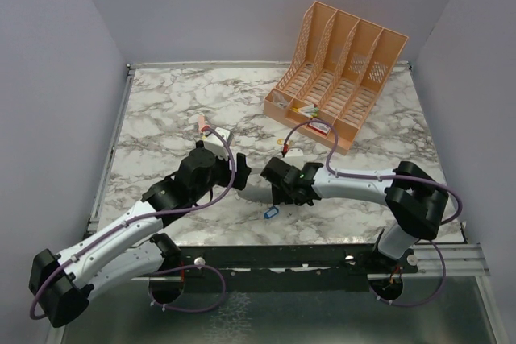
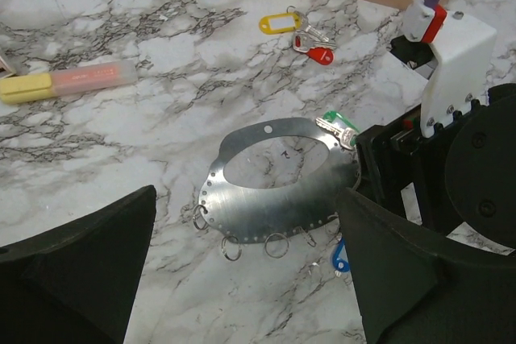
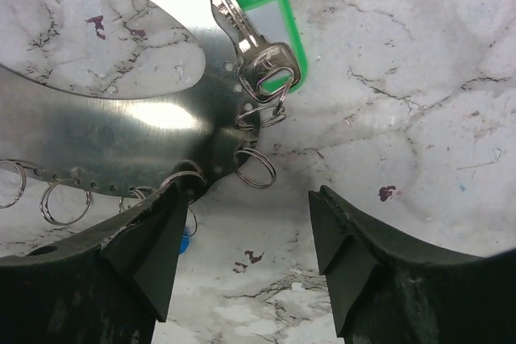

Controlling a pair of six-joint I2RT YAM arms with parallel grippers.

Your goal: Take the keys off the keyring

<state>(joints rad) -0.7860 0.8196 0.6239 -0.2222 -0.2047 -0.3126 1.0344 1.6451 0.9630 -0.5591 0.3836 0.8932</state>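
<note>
Lying flat on the marble table [image 3: 419, 78], the keyring [image 3: 121, 118] spreads its small rings just ahead of the right gripper [image 3: 246, 207]. Its jaws stand wide apart and empty (probably aiming at the green-tagged key [image 3: 242, 34] beyond its fingertips). Tilted downwards, the left gripper [image 2: 246, 199] hovers over the plate, even wider and empty, perhaps to pin it.

marble table [image 1: 161, 110] carries keyring [image 2: 266, 213], tagged keys [image 2: 313, 38], marker pen [image 2: 68, 80] and peach organiser [image 1: 339, 70].
</note>
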